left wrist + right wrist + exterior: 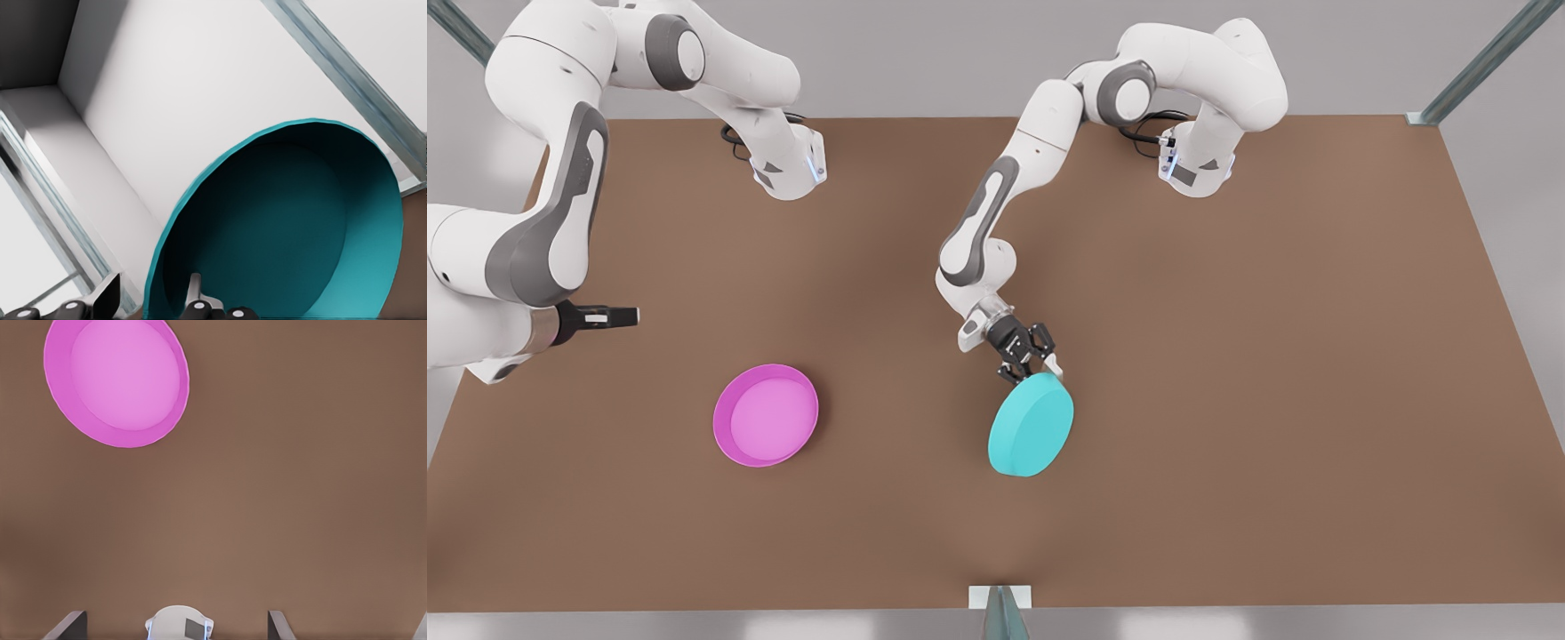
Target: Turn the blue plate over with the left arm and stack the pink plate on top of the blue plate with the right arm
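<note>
Near the table's [1227, 356] middle, the left gripper [1032, 360] has its fingers apart on either side of the blue plate's [1032, 425] rim, the plate tilted on edge. Toward the front view's left, the right gripper [618, 315] waits, fingers spread, near the pink plate [766, 415], which lies face-up.

Table [1227, 356]: broad, flat, matte brown top, plain and unmarked, spanning nearly the whole front view; soft shadows on it, light even and diffuse.

Floor [1520, 267]: pale grey, glossy, with faint bright reflections along the near edge and at both sides of the table.

Frame struts: grey metal bars, one slanting off each far corner, the front view's left [458, 27] and the front view's right [1485, 62], the latter ending in a small foot at the table corner; a third strut [1000, 613] stands at the middle of the near edge on a light bracket.

Wall [220, 100]: plain white panels, crossed by a metal bar [347, 80].
</note>
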`<state>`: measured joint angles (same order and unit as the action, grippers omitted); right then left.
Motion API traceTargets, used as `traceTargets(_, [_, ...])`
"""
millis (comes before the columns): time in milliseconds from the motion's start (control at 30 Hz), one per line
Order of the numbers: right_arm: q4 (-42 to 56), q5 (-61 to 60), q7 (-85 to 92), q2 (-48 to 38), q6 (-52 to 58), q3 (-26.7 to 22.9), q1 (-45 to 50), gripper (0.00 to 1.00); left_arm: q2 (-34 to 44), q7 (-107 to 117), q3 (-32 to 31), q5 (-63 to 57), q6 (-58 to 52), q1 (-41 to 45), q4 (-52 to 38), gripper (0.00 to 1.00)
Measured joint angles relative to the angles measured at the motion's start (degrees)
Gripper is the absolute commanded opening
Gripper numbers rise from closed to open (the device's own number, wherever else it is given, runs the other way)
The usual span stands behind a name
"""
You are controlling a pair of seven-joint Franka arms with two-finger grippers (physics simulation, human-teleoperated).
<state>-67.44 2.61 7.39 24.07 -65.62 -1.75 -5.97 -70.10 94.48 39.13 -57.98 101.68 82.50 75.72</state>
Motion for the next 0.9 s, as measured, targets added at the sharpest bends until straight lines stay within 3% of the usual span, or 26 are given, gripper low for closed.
traceTargets(133, [0.0,0.1,0.0,0.1,0.0,0.0,-0.2,1.0,3.7,3.8,-9.4,11.5,-2.7,0.0,-11.7,0.87])
traceTargets(167, [0.0,0.1,0.0,0.3,0.0,0.0,-0.3,1.0,8.1,4.6,-11.0,18.5,-3.6,0.1,-15.2,0.99])
traceTargets(233, [0.0,0.1,0.0,1.7,-0.1,-0.2,-1.1,1.0,21.1,4.6,-12.6,34.8,-7.2,-0.2,-17.7,1.0])
traceTargets(267, [0.2,0.0,0.0,2.7,-0.1,-0.3,-2.8,1.0,27.8,3.7,-12.6,42.4,-9.5,-3.2,-18.0,1.0])
traceTargets(333, [2.3,-0.2,0.0,3.3,-0.6,-0.2,-5.4,1.0,39.5,-1.8,-11.8,55.3,-17.9,-17.5,-18.4,1.0])
traceTargets(367, [3.7,-0.2,0.0,3.4,-1.2,-0.2,-5.4,1.0,42.1,-6.0,-7.7,59.5,-22.3,-24.2,-18.3,1.0])
traceTargets(400, [4.2,-0.2,0.0,3.5,-2.1,-0.2,-5.5,1.0,43.0,-10.9,-1.4,62.7,-25.9,-28.7,-17.7,1.0])
traceTargets(467, [-1.2,0.8,0.0,4.4,-6.9,-0.2,-5.4,1.0,43.4,-21.0,4.2,67.1,-30.1,-36.8,-13.6,1.0])
traceTargets(567, [-13.8,0.5,0.0,7.9,-19.2,-0.2,-8.9,1.0,41.9,-34.3,5.8,72.3,-32.1,-40.0,-9.1,1.0])
traceTargets(700, [-16.8,-5.7,0.3,15.3,-33.3,-0.1,-12.4,1.0,38.7,-50.2,6.8,73.9,-33.1,-46.9,-6.8,1.0])
traceTargets(733, [-17.7,-8.0,0.4,16.0,-35.8,0.0,-12.2,1.0,38.6,-53.6,6.8,73.9,-32.9,-47.5,-7.6,1.0])
traceTargets(833, [-19.6,-13.4,0.4,16.4,-40.9,2.1,-11.3,1.0,46.4,-61.2,8.6,73.7,-27.4,-39.6,2.9,1.0])
traceTargets(900, [-21.2,-15.7,0.1,15.9,-43.2,3.8,-10.3,1.0,46.9,-64.4,8.3,73.9,-25.4,-38.1,1.0,1.0])
